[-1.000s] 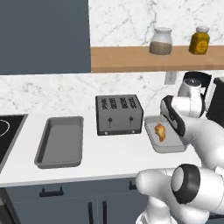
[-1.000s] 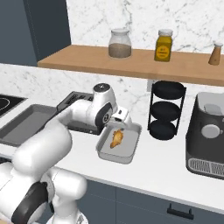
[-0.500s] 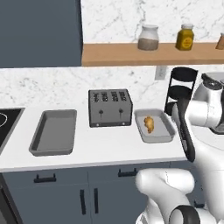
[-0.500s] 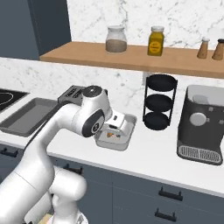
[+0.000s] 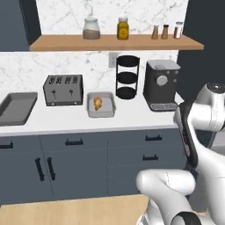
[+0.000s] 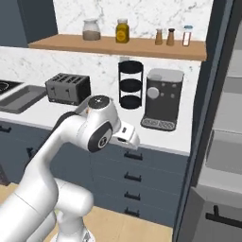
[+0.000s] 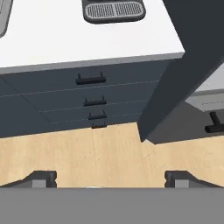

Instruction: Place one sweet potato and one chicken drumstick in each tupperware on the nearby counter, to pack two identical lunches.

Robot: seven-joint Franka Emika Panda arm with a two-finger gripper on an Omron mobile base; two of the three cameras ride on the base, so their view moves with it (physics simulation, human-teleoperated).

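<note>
Far behind our gripper (image 7: pixel 109 181), spread wide and empty, one chicken drumstick (image 5: pixel 97 103) sits in its tupperware (image 5: pixel 101 113); we are driving away for more.

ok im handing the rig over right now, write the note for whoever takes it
Gripper: open, holding nothing, pointed at the wooden floor in front of the drawers.
Tupperware beside the toaster: holds one chicken drumstick, no sweet potato visible in it.
Second tupperware, left of the toaster on the counter: looks empty.
Done: one drumstick packed.
Left: the other drumstick and both sweet potatoes.
</note>
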